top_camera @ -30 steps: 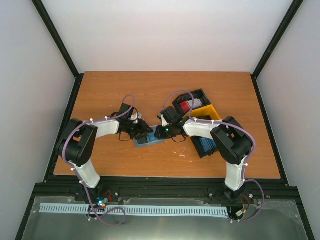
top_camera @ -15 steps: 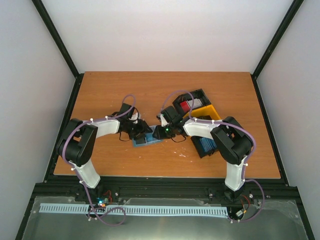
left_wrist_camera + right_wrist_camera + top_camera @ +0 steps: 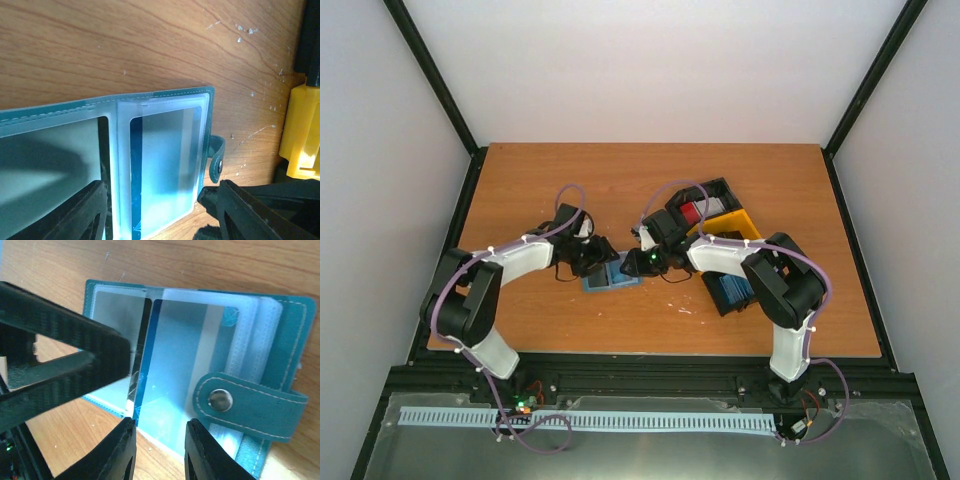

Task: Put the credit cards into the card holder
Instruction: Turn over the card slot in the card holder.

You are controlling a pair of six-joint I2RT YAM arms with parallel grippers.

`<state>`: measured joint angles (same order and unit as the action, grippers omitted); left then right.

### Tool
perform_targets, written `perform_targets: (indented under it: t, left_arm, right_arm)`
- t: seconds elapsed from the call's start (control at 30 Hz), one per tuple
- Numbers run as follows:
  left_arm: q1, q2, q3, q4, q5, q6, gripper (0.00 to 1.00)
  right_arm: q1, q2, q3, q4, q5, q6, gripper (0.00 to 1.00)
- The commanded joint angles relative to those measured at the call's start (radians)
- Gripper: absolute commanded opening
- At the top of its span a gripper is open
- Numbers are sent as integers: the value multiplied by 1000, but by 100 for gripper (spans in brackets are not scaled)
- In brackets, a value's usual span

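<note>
At the wrists — not overhead — card holder (image 3: 292,340) shows clear pockets (image 3: 165,150); left claw (image 3: 161,202) gapes, right claw (image 3: 161,432) part open.

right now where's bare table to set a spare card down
Bare: the far strip of the brown wooden table along its back edge, and the near strip in front of the open blue-grey card holder. Crowded: the middle, where the left gripper and right gripper meet over it, beside the black-and-yellow plastic tray.
</note>
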<state>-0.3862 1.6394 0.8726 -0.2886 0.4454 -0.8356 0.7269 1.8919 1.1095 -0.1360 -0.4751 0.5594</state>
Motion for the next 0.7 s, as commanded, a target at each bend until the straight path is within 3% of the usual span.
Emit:
perform_targets:
  t: [0.0, 0.13, 0.27, 0.67]
  left_arm:
    - [-6, -59, -5, -58, -106, -9, 62]
    - [-6, -97, -28, -101, -208, -19, 61]
    - [-3, -111, -58, -135, -272, -30, 52]
    - [1, -105, -120, -130, -281, -41, 34]
  right_arm:
    - [-4, 5, -3, -5, 58, 14, 28]
    - [-4, 23, 6, -20, 85, 3, 28]
    - [-4, 35, 13, -22, 93, 3, 28]
    - [-4, 33, 14, -14, 59, 0, 26]
